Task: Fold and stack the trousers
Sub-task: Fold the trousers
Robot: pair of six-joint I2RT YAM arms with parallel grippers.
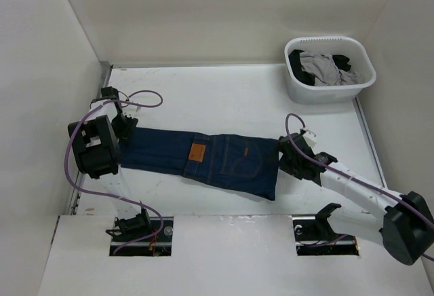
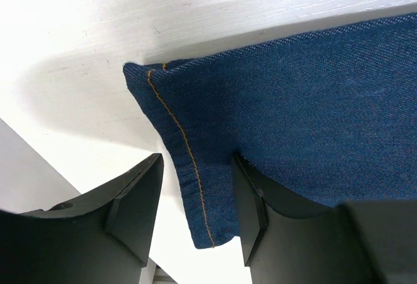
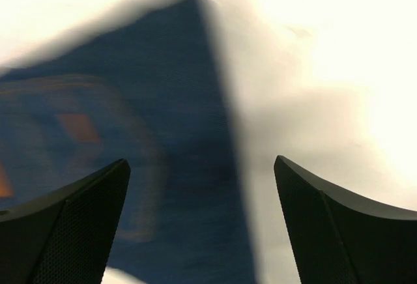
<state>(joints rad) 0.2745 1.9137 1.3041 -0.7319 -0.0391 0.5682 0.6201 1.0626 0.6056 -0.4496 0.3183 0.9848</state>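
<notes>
The trousers, dark blue denim with a tan waistband patch, lie flat in a long folded strip across the table. My left gripper is at the leg end on the left. In the left wrist view its jaws stand apart with the hem corner between them; the left finger is off the cloth. My right gripper hovers at the folded end on the right. Seen blurred from the right wrist, its jaws are wide apart over the edge of the trousers, holding nothing.
A white basket stands at the back right with a light grey garment and a black garment inside. White walls close in the table on the left, back and right. Purple cables loop near the left arm.
</notes>
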